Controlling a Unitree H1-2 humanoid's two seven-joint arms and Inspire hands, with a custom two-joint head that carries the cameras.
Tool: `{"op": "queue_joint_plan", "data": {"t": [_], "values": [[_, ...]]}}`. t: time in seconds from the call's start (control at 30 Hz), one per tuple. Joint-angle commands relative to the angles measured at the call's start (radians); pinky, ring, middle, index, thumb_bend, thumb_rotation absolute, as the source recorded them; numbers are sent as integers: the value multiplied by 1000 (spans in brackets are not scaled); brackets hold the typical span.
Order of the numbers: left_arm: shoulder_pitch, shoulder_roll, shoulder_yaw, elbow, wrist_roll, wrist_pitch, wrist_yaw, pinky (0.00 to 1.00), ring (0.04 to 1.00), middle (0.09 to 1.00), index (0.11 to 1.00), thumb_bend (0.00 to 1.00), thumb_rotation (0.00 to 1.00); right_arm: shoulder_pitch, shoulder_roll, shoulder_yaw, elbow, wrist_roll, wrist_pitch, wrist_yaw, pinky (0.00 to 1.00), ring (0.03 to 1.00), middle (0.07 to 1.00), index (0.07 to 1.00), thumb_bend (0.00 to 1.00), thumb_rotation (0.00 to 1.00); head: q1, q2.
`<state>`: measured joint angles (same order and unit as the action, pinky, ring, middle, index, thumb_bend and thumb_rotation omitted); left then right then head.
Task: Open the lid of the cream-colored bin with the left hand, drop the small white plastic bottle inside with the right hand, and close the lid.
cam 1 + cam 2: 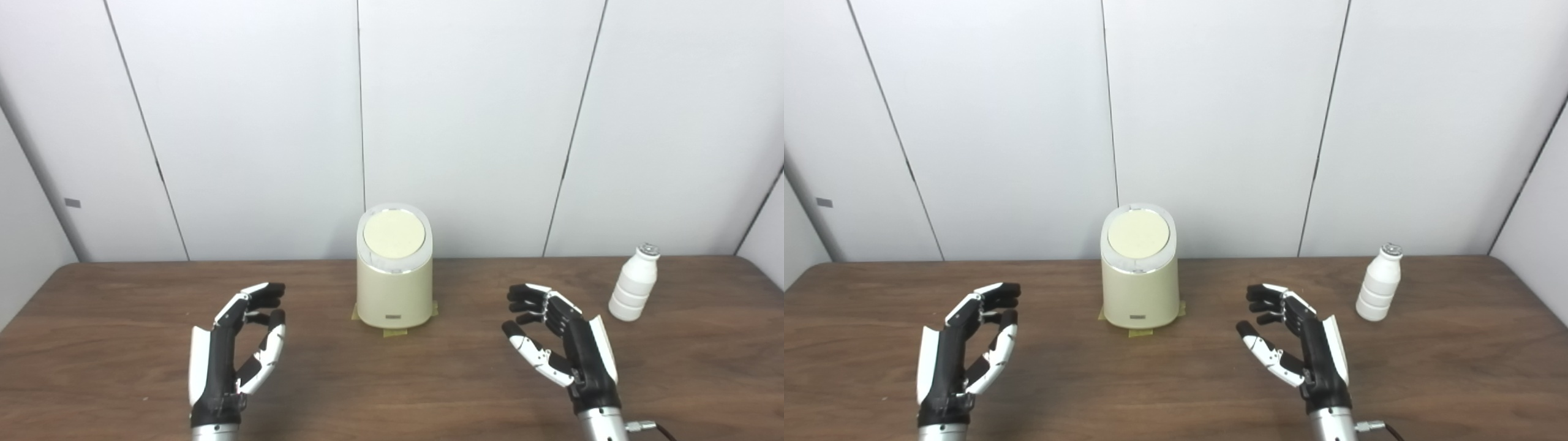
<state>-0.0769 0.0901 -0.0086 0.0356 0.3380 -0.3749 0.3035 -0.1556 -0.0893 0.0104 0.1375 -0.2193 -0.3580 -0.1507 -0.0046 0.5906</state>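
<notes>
The cream-colored bin stands upright at the middle back of the wooden table, taped down at its base. Its round lid is shut and tilts toward me. The small white plastic bottle stands upright at the right, near the back edge. My left hand is open and empty, hovering to the front left of the bin. My right hand is open and empty, to the front right of the bin and left of the bottle, apart from it.
White wall panels rise right behind the table's back edge. Bare tabletop lies between my hands and in front of the bin. A cable shows at my right wrist.
</notes>
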Motion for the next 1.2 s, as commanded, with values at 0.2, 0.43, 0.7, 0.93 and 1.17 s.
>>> {"op": "queue_joint_plan", "data": {"t": [0.2, 0.43, 0.7, 0.93, 1.17], "values": [[72, -27, -13, 59, 6, -25, 3, 565, 670, 698, 699, 264, 358, 33, 1, 4, 21, -13, -8, -1, 570, 651, 676, 665, 281, 357, -1, -1], [71, -23, -12, 63, 18, -30, 8, 566, 671, 699, 702, 259, 357, 32, 2, 4, 21, -14, -9, -1, 563, 648, 675, 665, 278, 357, 0, 0], [67, -16, -6, 68, -12, -25, -7, 572, 677, 705, 702, 280, 383, 25, 15, 5, 44, -2, -23, -6, 567, 652, 677, 663, 293, 351, -12, -9], [65, -11, -11, 41, -4, -27, -10, 575, 682, 708, 708, 346, 437, 18, 14, 8, 57, -30, -22, -23, 559, 649, 675, 664, 289, 363, -8, -15], [63, -24, 3, -48, -81, -22, -30, 598, 692, 714, 711, 403, 655, 12, 13, 8, 72, -22, -26, -23, 566, 655, 679, 668, 292, 354, -7, -20]]}}
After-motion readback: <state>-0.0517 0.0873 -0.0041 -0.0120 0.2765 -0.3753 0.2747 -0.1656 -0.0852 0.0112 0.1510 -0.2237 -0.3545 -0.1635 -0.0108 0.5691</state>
